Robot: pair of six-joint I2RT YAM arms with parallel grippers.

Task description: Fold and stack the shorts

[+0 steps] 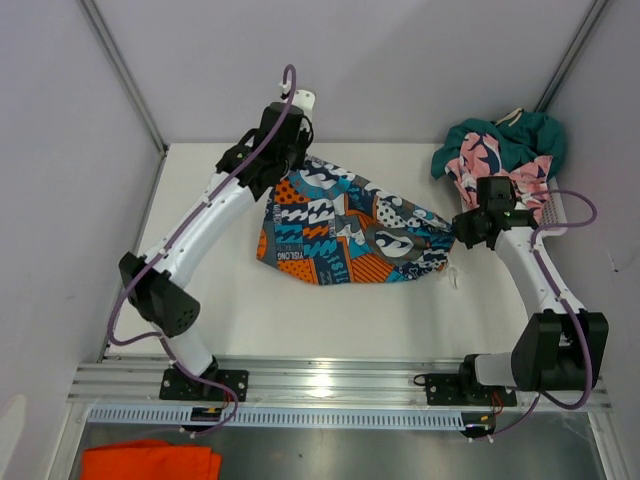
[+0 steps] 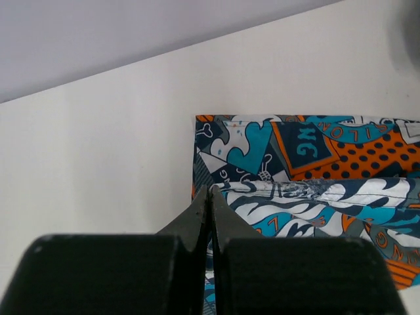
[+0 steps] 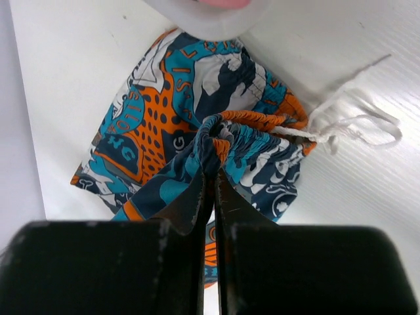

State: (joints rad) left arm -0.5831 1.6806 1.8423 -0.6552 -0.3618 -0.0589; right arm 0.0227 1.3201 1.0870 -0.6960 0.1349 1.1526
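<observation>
Printed shorts, lettered "NG", pinched by left claw and right claw.

Left gripper seemingly pinching printed shorts edge.

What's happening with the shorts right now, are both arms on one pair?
Yes. The left gripper is shut on a far-left corner of the graphic print shorts, the right gripper on their bunched waistband, with the cloth spread on the table between. The pink shorts and teal shorts lie heaped at the far right, unfolded.
</observation>
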